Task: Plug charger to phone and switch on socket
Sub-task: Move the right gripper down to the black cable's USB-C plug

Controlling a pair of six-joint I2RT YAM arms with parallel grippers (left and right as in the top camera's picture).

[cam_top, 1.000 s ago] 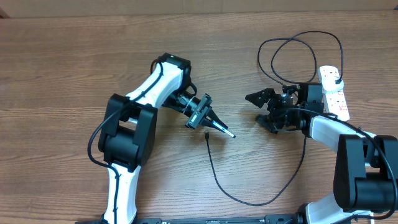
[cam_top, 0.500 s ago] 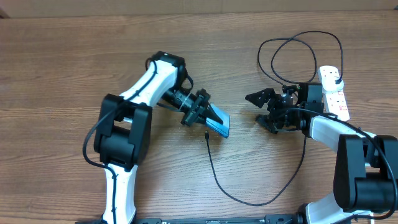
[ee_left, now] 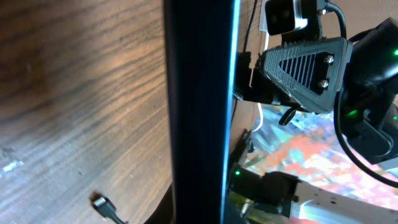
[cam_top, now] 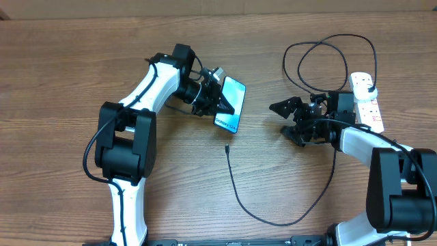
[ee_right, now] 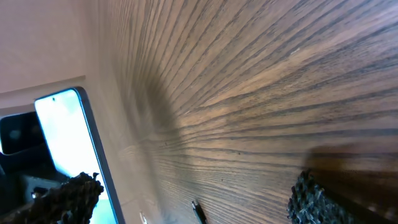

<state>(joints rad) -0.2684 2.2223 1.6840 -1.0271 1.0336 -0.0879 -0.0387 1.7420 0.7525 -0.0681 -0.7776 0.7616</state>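
**Two arms at work: phone held off the table, charger tip lying loose**

Seen from overhead, the left gripper (cam_top: 220, 102) is clamped on the phone (cam_top: 231, 109), holding it tilted near the middle of the wooden table (cam_top: 68, 68), its light teal screen turned up toward the camera. The left wrist view shows the same phone edge-on, as a dark upright band. The charger (cam_top: 230, 171) lies on the wood. Its small plug tip (cam_top: 226, 147) rests just below the phone and apart from it, and the thin black cable swings down toward the near edge, then back up past the right arm into a loop at the far right. The right gripper (cam_top: 290, 121) sits low over the table to the right of the phone, its fingers spread wide with nothing between them. In its wrist view the bright screen shows at the left, with bare wood between the fingertips (ee_right: 68, 193). The white socket (cam_top: 367, 102) lies at the far right, just beyond the right arm's wrist.
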